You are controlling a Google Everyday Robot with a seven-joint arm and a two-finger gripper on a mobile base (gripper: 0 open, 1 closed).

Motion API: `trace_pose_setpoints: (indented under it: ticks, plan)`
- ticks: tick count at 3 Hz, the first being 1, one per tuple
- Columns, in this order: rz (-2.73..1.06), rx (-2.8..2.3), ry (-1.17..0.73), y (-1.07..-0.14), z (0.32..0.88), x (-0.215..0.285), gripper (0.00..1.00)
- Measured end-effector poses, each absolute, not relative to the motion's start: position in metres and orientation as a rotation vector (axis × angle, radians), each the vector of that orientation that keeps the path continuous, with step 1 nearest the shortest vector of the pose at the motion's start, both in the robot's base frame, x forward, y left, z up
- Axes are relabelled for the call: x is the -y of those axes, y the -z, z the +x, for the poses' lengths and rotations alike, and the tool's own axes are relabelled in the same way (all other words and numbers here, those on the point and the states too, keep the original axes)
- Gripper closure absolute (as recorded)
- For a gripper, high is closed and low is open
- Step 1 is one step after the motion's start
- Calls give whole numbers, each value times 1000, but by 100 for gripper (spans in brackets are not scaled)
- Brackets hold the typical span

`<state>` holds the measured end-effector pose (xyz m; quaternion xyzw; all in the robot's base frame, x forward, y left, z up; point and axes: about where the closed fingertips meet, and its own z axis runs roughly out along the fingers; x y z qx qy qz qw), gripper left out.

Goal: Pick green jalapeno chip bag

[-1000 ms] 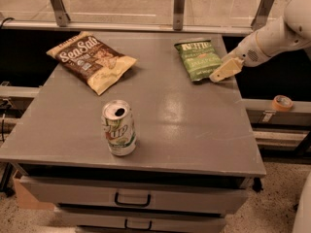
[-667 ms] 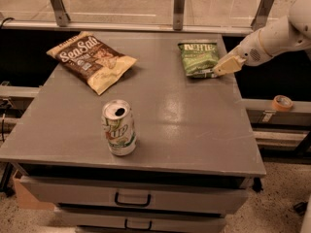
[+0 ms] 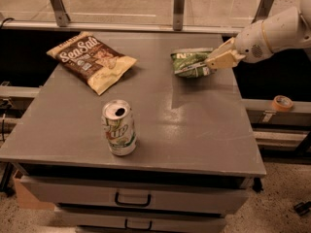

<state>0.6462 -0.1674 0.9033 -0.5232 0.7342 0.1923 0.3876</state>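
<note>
Camera view, green jalapeno chip bag [image 3: 189, 63] hung crumpled at 1 o'clock just above the grey surface [image 3: 204, 130], gripper [image 3: 212, 62] clamped its right edge, white arm [image 3: 272, 33] reached in from 2 o'clock, Sea Salt bag [image 3: 91, 61] lay at 11 o'clock, opened can [image 3: 118, 127] stood at 7 o'clock, contents unseen.

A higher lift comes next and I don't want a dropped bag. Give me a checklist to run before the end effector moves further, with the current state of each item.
1. Right target: the end effector is at the green jalapeno chip bag, not the Sea Salt bag: ok.
2. Contact: the end effector meets the bag's right edge: ok.
3. Firm hold on the bag: cannot tell.
4. Bag lying flat: not ok, it looks crumpled.
5. Neighbours clear: the soda can stands upright near the front, apart from the bag: ok.
</note>
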Motion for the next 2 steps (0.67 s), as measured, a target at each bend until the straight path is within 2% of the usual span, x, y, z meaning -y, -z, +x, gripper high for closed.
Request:
trace_pose_setpoints:
  ticks: [1,2]
  plan:
    - [-1409,-1634,-535,-966,612,134,100]
    - [-1448,-1407,-502,-1036,583,118,100]
